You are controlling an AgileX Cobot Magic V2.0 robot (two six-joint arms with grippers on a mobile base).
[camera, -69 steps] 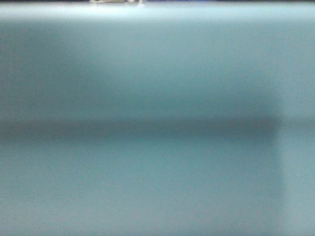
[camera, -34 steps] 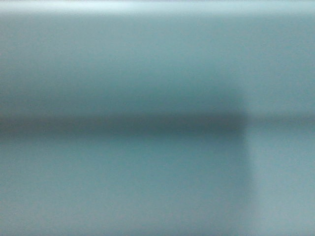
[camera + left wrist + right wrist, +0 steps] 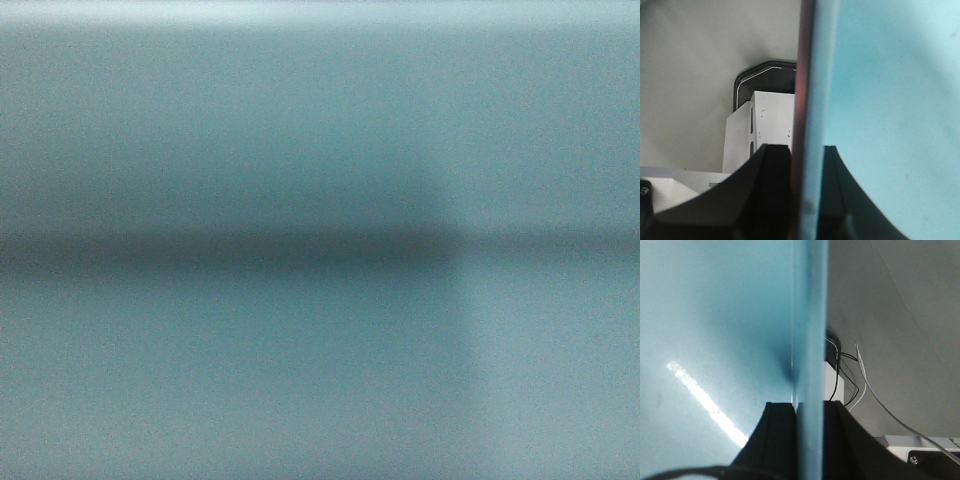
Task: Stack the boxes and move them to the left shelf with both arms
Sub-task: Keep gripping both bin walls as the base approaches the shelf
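Left wrist view: the left gripper pinches the nested walls of the light blue tub and pink tub, while the right gripper clamps the blue tub's opposite wall. Stack hangs between both arms, its blue side filling the front camera. No shelf shows. Carrying well likely means matched arm speed, level rims, steady squeeze.

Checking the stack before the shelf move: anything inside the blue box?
The blue box looks empty where visible: bare floor and one light glare. The left hand pinches blue wall with a pink box edge outside; the right hand pinches the opposite wall. The remaining interior is out of view.
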